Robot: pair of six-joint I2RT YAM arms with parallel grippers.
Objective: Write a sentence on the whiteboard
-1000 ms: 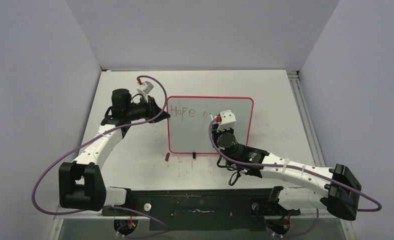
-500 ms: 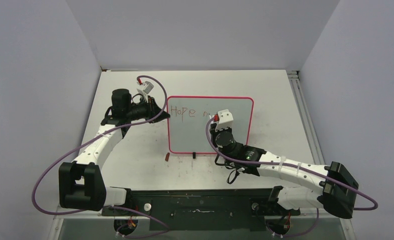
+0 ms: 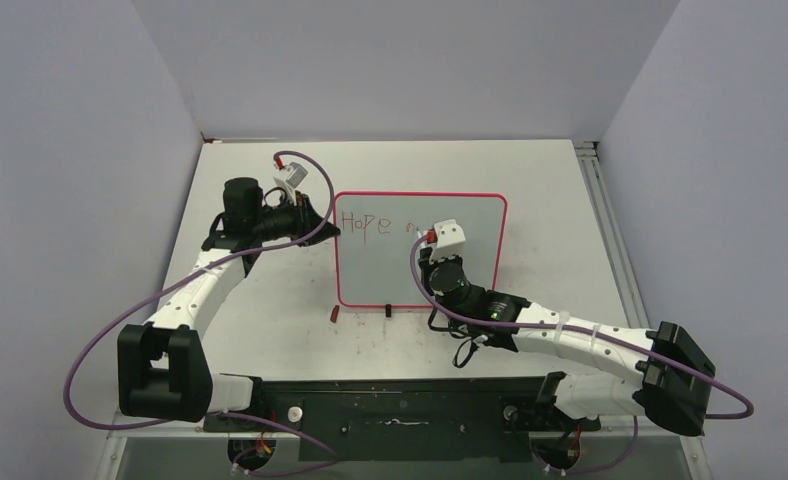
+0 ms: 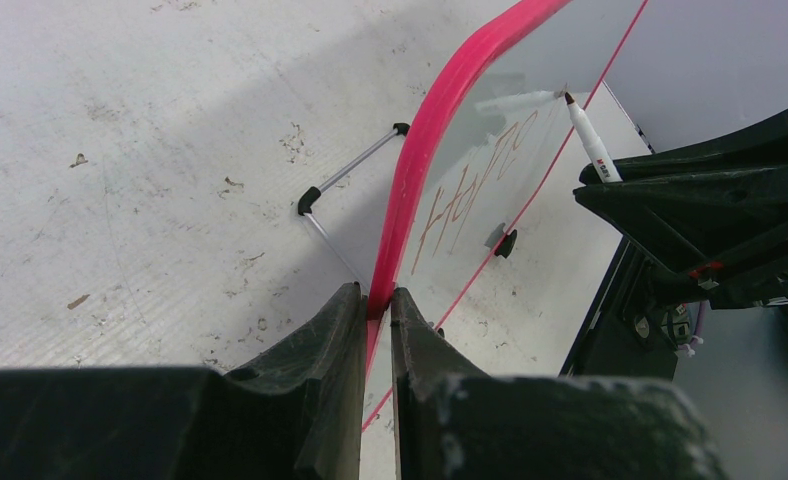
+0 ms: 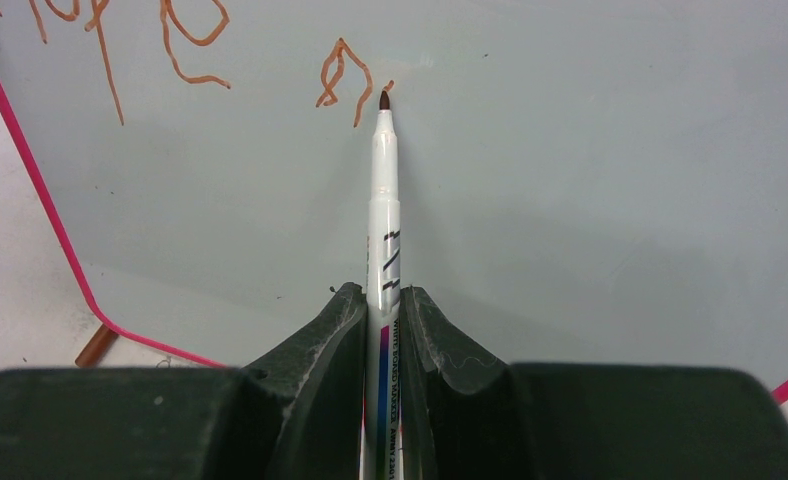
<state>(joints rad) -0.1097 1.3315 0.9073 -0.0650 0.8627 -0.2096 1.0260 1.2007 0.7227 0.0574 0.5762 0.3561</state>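
Note:
The whiteboard (image 3: 390,260) with a pink-red frame stands mid-table. The sentence (image 3: 365,223) reads "Hope" plus a partial letter (image 5: 340,80) in reddish-brown. My left gripper (image 4: 378,298) is shut on the whiteboard's left frame edge (image 4: 420,160). My right gripper (image 5: 382,295) is shut on a white marker (image 5: 383,200), its brown tip touching the board just right of the partial letter. The marker also shows in the left wrist view (image 4: 590,140).
A small reddish-brown cap (image 3: 335,313) lies on the table by the board's lower left corner, also in the right wrist view (image 5: 95,347). A black foot (image 3: 387,310) sits at the board's bottom edge. Grey walls enclose the table.
My right arm has shifted slightly. The left arm has not moved.

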